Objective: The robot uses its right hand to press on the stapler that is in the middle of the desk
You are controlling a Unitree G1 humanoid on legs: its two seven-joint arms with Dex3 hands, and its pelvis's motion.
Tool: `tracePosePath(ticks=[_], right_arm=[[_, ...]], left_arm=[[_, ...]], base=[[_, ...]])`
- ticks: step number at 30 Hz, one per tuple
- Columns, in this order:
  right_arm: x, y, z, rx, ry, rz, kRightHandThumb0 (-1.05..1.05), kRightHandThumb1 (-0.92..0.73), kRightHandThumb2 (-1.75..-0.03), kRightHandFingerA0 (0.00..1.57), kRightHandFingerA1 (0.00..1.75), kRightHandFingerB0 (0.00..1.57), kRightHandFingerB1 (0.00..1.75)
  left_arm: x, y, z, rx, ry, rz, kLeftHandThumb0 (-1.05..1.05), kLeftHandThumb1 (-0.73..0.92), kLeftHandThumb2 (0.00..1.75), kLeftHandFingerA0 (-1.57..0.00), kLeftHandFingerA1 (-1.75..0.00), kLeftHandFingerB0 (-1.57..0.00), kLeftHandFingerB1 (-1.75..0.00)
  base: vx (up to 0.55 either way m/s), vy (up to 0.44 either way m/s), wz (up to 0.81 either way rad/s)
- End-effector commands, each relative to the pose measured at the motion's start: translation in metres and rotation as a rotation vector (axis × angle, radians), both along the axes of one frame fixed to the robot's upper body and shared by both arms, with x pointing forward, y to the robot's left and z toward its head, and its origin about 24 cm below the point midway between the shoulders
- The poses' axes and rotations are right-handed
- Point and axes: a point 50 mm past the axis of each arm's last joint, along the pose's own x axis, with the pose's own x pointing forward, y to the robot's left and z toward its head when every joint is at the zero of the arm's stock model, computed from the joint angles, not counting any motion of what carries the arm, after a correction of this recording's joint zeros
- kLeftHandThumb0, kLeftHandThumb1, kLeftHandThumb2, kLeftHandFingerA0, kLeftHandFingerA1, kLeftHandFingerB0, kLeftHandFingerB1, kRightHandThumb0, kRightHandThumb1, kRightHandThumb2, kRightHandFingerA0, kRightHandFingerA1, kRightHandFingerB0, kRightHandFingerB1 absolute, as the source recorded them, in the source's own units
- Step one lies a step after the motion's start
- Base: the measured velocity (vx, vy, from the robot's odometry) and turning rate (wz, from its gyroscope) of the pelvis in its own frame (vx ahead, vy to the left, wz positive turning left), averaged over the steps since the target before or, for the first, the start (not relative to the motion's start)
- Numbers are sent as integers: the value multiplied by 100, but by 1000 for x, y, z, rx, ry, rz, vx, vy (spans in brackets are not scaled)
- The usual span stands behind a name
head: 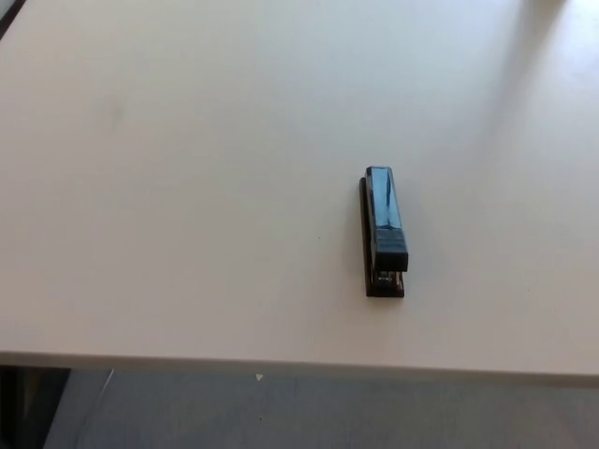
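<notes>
So the stapler (385,231) is just sitting there on the desk (187,187), a bit right of the middle from where the head camera is looking. It's a dark one with a glossy top that's catching some light, lying flat and lengthwise, pointing pretty much straight away from the near edge, with the mouth end facing that edge. It's sitting fairly close to the near edge but not right on it. The desk itself is pale, kind of off-white, and a soft shadow is falling across the far right corner. Below the edge a strip of grey floor (328,412) is showing. Neither robot hand is showing up in the shot, so can't tell what the fingers are doing.
</notes>
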Motion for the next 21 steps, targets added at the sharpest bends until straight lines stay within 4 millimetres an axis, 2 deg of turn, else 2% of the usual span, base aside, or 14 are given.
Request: tracePosePath(ticks=[1, 2, 7, 8, 10, 11, 12, 13, 14, 16, 17, 18, 19, 21], right_arm=[[9, -7, 10, 2, -132, -24, -54, -92, -89, 0, 17, 0, 0], [9, -8, 11, -7, -132, -21, -65, -92, -116, 0, 22, 0, 14], [12, -14, 16, -19, -177, -19, -66, -92, -115, 1, 24, 0, 13], [14, -16, 19, -4, -199, -35, -68, -92, -114, 1, 23, 0, 12], [18, -21, 23, -18, -219, -37, -66, -92, -115, 1, 24, 0, 13], [19, -25, 25, -17, -225, -51, -55, -92, -92, 0, 22, 0, 0], [19, -31, 27, -32, -216, -69, -54, -92, -93, 1, 23, 0, 0], [19, -36, 28, -52, -206, -81, -55, -92, -93, 1, 23, 0, 0], [19, -42, 30, -53, -201, -108, -54, -92, -92, 2, 23, 0, 0], [16, -50, 32, -47, -207, -144, -53, -92, -90, 2, 23, 0, 0], [14, -56, 34, -41, -206, -170, -65, -90, -101, 6, 20, 0, 0], [11, -65, 36, -22, -201, -233, -54, -88, -92, 3, 20, 0, 0], [6, -74, 40, -24, -215, -277, -60, -89, -99, 6, 25, 0, 3], [4, -82, 45, -28, -230, -296, -59, -89, -98, 6, 25, 0, 3]], left_arm=[[5, 15, 14, -30, -110, 2, -74, 76, 111, -7, -46, -2, -37], [5, 15, 14, -32, -110, 4, -79, 78, 111, -13, -48, -1, -38], [8, 16, 15, -21, -113, 1, -76, 75, 112, -15, -50, 0, -39], [9, 16, 16, -18, -117, -1, -35, 54, 112, -1, -49, 0, -48], [10, 15, 16, -19, -124, 0, -35, 54, 112, -1, -49, 0, -48], [10, 15, 16, -19, -122, 7, -36, 53, 112, -2, -49, 0, -48], [9, 16, 16, -10, -114, 1, -79, 91, 72, -16, -35, -11, -27], [9, 17, 16, -13, -117, 2, -79, 77, 113, -15, -50, -1, -38], [9, 17, 16, -13, -118, 6, -36, 51, 111, -1, -49, 0, -48], [9, 17, 17, -14, -120, 9, -36, 50, 110, -1, -49, 0, -48], [10, 17, 17, -14, -123, 7, -36, 50, 110, -1, -49, 0, -48], [10, 17, 17, -20, -126, 12, -36, 51, 110, -1, -49, 0, -48], [10, 17, 17, -19, -125, 14, -36, 52, 111, -1, -49, 0, -48], [13, 17, 18, -15, -130, 12, -36, 52, 111, -2, -49, 0, -48]], base=[[0, 0, 0], [0, 0, 0], [0, 0, 0], [0, 0, 0], [0, 0, 0], [0, 0, 0], [0, 0, 0], [0, 0, 0], [0, 0, 0], [0, 0, 0], [0, 0, 0], [0, 0, 0], [0, 0, 0], [0, 0, 0]])
